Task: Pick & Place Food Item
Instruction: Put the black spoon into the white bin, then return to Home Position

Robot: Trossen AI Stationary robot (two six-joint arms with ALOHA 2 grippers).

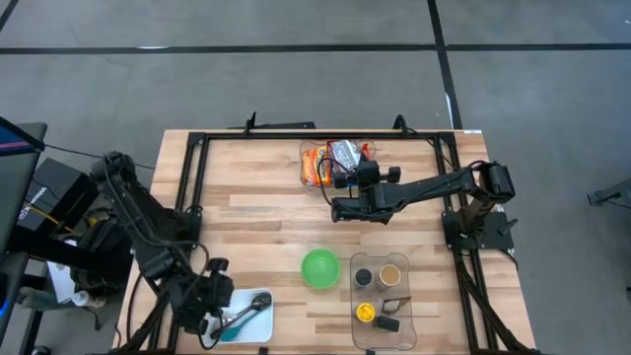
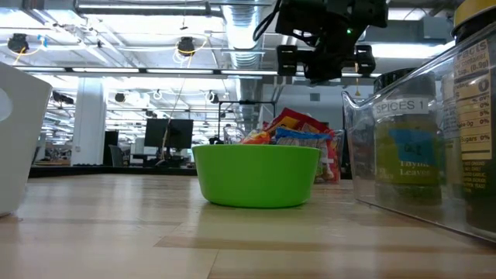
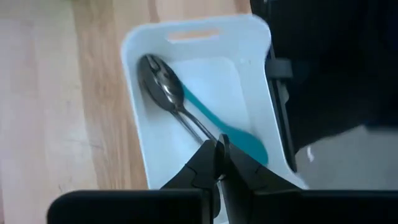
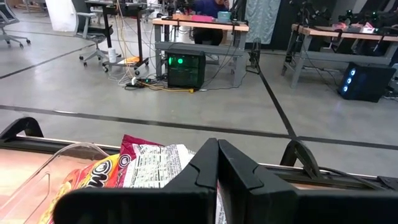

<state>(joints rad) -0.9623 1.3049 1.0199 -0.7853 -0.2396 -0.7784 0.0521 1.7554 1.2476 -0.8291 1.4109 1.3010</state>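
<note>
"SPICES" label on clear spice bin (image 2: 434, 147)

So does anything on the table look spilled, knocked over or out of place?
Nothing stands out. The snack bags sit in their clear bin at the far edge, the green bowl is upright, the spice jars stand in their clear tray, and the spoons lie inside the white tray.

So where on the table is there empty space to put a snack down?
The big bare patch is the wood left of the green bowl, between the snack bin at the far edge and the white spoon tray. It is crowded on the right near side, where the bowl and the clear spice bin sit close together.
</note>
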